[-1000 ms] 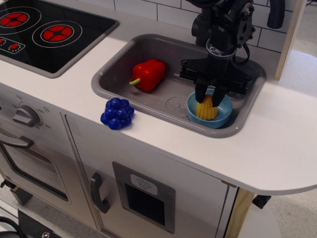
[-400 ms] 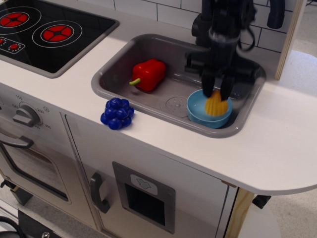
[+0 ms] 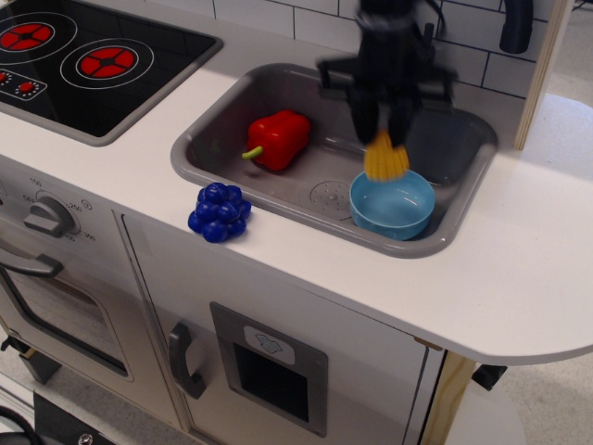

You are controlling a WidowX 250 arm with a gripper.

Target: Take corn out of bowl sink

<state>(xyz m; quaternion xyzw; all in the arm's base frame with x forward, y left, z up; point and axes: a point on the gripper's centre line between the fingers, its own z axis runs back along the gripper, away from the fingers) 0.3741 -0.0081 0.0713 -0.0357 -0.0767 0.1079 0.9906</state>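
Note:
The yellow corn (image 3: 385, 161) hangs in the air, pinched between the black fingers of my gripper (image 3: 384, 137), just above the far rim of the light blue bowl (image 3: 393, 206). The bowl is empty and stands in the front right corner of the grey sink (image 3: 222, 120). The gripper and the corn are blurred by motion. The gripper is shut on the upper part of the corn.
A red pepper (image 3: 278, 138) lies in the left part of the sink. A bunch of blue grapes (image 3: 218, 212) sits on the white counter in front of the sink. The black stovetop (image 3: 83, 60) is at the left. A wooden post (image 3: 547, 65) stands at the right.
The gripper has risen and shifted a little left, lifting the corn out of the bowl. The bowl stays in place, now empty.

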